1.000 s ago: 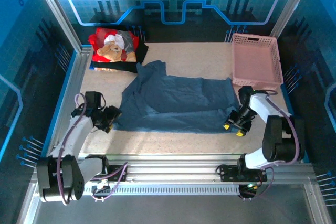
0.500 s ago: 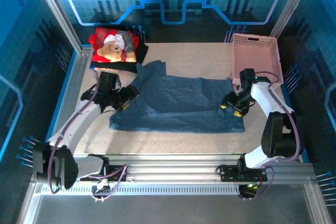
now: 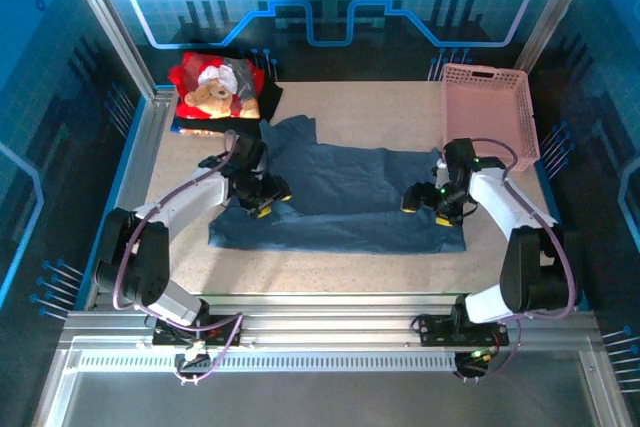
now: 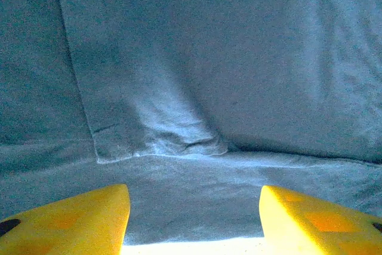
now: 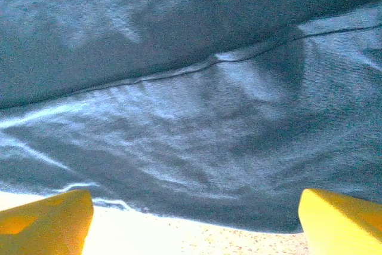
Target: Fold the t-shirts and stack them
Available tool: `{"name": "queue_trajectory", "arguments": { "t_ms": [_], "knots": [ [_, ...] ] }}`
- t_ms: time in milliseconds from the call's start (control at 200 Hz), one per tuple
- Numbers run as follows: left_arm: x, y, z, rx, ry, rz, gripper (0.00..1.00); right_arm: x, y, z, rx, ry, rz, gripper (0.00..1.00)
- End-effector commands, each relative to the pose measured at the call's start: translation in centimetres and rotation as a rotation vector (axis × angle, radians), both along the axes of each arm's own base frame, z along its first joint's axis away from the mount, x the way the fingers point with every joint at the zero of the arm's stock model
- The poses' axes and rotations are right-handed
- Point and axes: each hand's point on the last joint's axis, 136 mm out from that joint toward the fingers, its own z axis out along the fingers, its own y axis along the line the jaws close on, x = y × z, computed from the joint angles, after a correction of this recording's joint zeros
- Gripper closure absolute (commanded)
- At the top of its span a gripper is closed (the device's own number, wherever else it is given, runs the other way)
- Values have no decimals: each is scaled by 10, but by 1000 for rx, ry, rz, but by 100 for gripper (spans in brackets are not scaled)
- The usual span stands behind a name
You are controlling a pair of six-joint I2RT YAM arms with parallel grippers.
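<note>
**Clerk:** Where is the slate-blue t-shirt (image 3: 345, 202)?

**Inspector:** It is spread across the middle of the counter (image 3: 380, 112), lying wide from left to right. Its near edge runs fairly straight. The far left part is bunched and reaches toward the far left corner. In the left wrist view a hemmed flap lies doubled over the flat cloth beneath it.

**Clerk:** The other shirts?

**Inspector:** The red t-shirt (image 3: 190, 77) with the teddy-bear print sits in the far left corner, print up. It rests on the black t-shirt (image 3: 215, 129), which shows at its near side. Both are just beyond the blue shirt's bunched end.

**Clerk:** State of the left claw (image 3: 272, 203)?

**Inspector:** It is over the left part of the blue shirt with its jaws parted. In its wrist view the yellow fingertips (image 4: 71, 219) stand apart, cloth lies beyond them, and nothing is clamped between them.

**Clerk:** And the right claw (image 3: 425, 213)?

**Inspector:** It is over the right part of the same shirt, near its near edge, with its jaws spread wide. Its fingertips (image 5: 340, 219) sit at the outer corners of its wrist view, and nothing is held between them. Bare counter shows below the shirt's hem.

**Clerk:** Anything else on the counter?

**Inspector:** A pink lattice basket (image 3: 488, 117) stands at the far right, just beyond the shirt's right end.
</note>
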Motion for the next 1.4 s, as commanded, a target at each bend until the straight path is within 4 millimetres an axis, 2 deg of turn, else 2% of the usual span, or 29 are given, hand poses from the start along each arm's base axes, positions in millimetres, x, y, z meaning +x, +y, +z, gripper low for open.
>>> {"name": "queue_trajectory", "arguments": {
  "t_ms": [0,200,340,555,795,870,975,1166,1311,1396],
  "knots": [
    [-18,-1,-21,-32,93,71,40,4,20,25,76,-133,92,5],
    [-24,4,-41,-34,123,153,42,2,40,63,140,-297,189,0],
    [-20,1,-51,-62,125,200,46,-3,47,77,149,-355,227,0],
    [-22,9,-59,-36,129,242,62,-9,54,87,170,-381,258,0],
    [-15,8,-62,-35,122,242,90,-10,56,92,173,-398,265,0],
    [-14,8,-60,-35,115,239,96,-9,57,94,173,-406,268,0],
    [-8,7,-51,-28,92,220,100,-10,58,96,178,-408,272,0],
    [13,6,-24,20,18,150,100,-9,59,99,177,-416,278,0],
    [41,-6,-17,6,-13,109,100,-8,59,97,177,-414,276,0],
    [49,-10,-12,2,-11,106,100,-10,60,99,182,-411,283,0]
  ]
}}
